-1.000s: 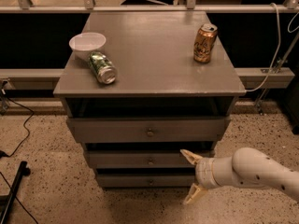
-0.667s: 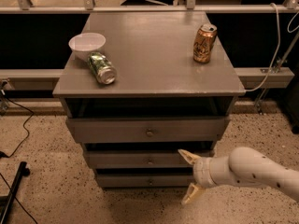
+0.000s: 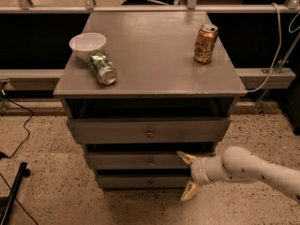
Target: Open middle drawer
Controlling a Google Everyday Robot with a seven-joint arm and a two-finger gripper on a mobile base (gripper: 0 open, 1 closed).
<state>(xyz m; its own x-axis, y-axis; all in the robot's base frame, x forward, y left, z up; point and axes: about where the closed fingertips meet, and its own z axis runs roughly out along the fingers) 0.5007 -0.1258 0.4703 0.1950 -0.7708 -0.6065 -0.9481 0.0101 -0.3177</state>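
The grey cabinet [image 3: 150, 64] has three stacked drawer fronts. The middle drawer [image 3: 122, 161] is the middle-sized front, with a small round metal knob [image 3: 151, 161] at its centre. My gripper [image 3: 183, 176] is open in front of the drawer's right end, to the right of the knob. Its upper finger [image 3: 186, 158] lies across the middle drawer's front and its lower finger [image 3: 190, 191] hangs over the floor just below the bottom drawer's right end. It holds nothing. My white arm [image 3: 253, 168] comes in from the right.
The widest top drawer [image 3: 112, 131] sits above. On the cabinet top stand a white bowl [image 3: 87, 45], a green can on its side [image 3: 102, 68] and an upright orange can [image 3: 206, 43]. A speckled floor, cables at left and a railing behind surround the cabinet.
My gripper has crept slightly left toward the middle drawer's knob, still open. The drawers and the things on top have not moved.
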